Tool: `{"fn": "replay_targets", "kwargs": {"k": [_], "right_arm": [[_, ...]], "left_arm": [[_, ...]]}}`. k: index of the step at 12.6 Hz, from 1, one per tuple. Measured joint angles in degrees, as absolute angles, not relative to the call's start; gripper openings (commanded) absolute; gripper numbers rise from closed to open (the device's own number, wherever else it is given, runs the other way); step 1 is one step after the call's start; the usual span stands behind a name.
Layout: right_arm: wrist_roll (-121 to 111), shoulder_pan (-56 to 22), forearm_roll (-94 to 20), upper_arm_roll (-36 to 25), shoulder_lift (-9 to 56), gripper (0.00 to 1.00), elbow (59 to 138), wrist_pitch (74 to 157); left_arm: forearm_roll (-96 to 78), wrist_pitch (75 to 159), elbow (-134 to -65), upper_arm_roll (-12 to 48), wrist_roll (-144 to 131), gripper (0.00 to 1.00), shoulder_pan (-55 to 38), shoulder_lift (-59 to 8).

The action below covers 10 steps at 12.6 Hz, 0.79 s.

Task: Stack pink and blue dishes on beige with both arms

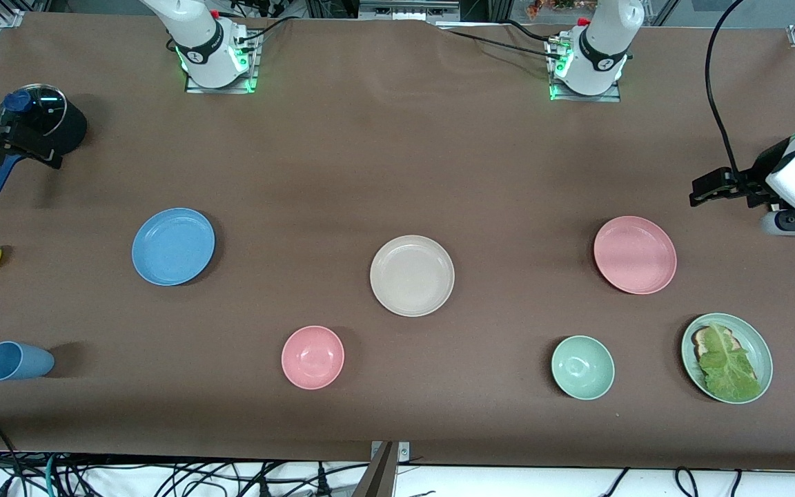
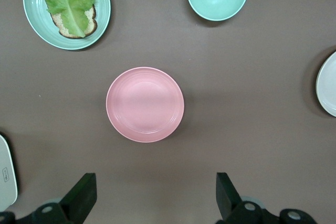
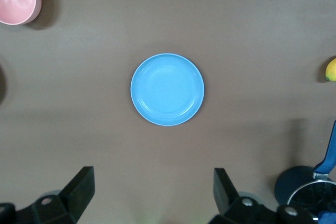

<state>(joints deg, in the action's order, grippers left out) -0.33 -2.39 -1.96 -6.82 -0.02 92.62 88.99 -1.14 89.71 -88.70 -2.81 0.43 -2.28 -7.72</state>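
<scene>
The front view looks steeply down from high across the table [image 1: 397,172], facing both arm bases and taking in the whole tabletop. The left wrist view looks straight down from well above the pink plate [image 2: 145,104], which the front view shares [image 1: 635,254]. The right wrist view does likewise over the blue plate [image 3: 167,89], also in the front view [image 1: 173,246].

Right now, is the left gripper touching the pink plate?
Apart. The left wrist view shows the left gripper open, with bare tablecloth between its fingers and the pink plate.
</scene>
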Motion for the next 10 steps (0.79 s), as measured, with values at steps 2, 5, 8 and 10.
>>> {"fn": "replay_targets", "kwargs": {"k": [2,5,8,10], "right_arm": [[-0.33,-2.39,-1.96,-6.83,-0.02,1.00,92.62,88.85],[-0.33,-2.39,-1.96,-6.83,-0.02,1.00,92.62,88.82],[-0.33,-2.38,-1.96,-6.83,-0.03,1.00,92.62,88.76],[-0.32,-2.39,-1.96,-6.83,-0.04,1.00,92.62,88.71]], "left_arm": [[-1.10,89.70,-88.88,-2.50,0.43,1.00,-2.72,-9.56],[-1.05,89.71,-88.99,-2.35,0.43,1.00,-3.01,-13.16],[-2.44,89.80,-89.15,-2.60,0.29,1.00,-1.87,-16.69],[-5.65,91.85,-89.56,-2.76,0.27,1.00,0.28,-19.66]]}}
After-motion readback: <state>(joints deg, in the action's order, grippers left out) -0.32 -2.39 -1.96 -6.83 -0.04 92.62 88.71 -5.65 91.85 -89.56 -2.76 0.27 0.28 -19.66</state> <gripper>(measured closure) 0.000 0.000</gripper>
